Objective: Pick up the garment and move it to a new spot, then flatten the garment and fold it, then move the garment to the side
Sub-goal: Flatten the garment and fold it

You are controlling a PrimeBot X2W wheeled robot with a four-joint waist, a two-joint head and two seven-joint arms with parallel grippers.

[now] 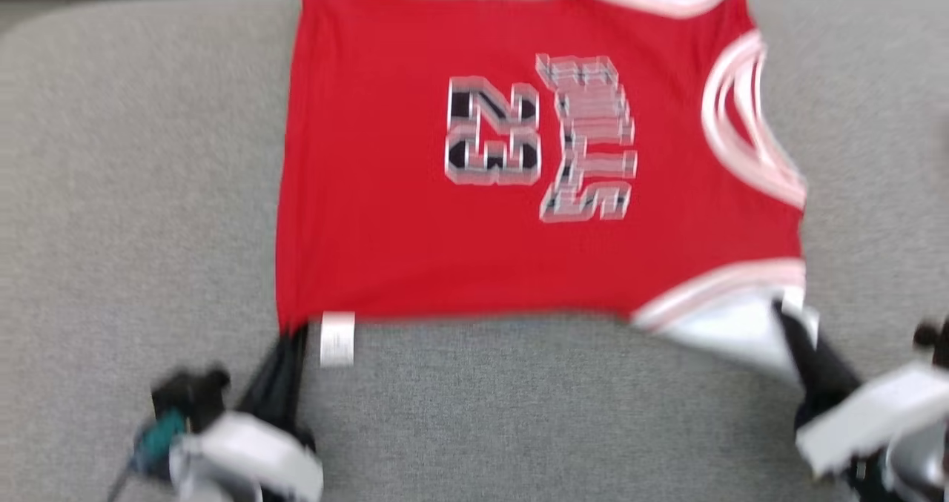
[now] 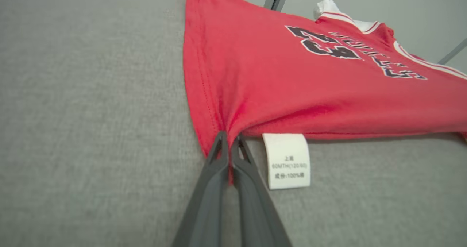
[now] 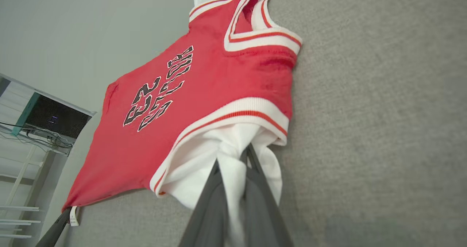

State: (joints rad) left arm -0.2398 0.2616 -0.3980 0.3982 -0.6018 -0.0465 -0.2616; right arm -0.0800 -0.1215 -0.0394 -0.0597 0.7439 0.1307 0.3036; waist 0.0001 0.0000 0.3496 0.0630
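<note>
Red jersey (image 1: 385, 228) spread across grey surface (image 1: 111, 190), print up, neck end toward the robot's right, far edge at the surface's far rim. Left pincer (image 2: 229, 139) clamped tight on the near hem corner, red cloth bunching at its tips. White label (image 2: 289, 160) hangs just beside them. Right pincer (image 3: 235, 155) clamped on the white sleeve (image 3: 197, 174) that comes out of the near armhole. Near edge stretched between the two pincers, slightly raised off the surface. Head view blurred.
</note>
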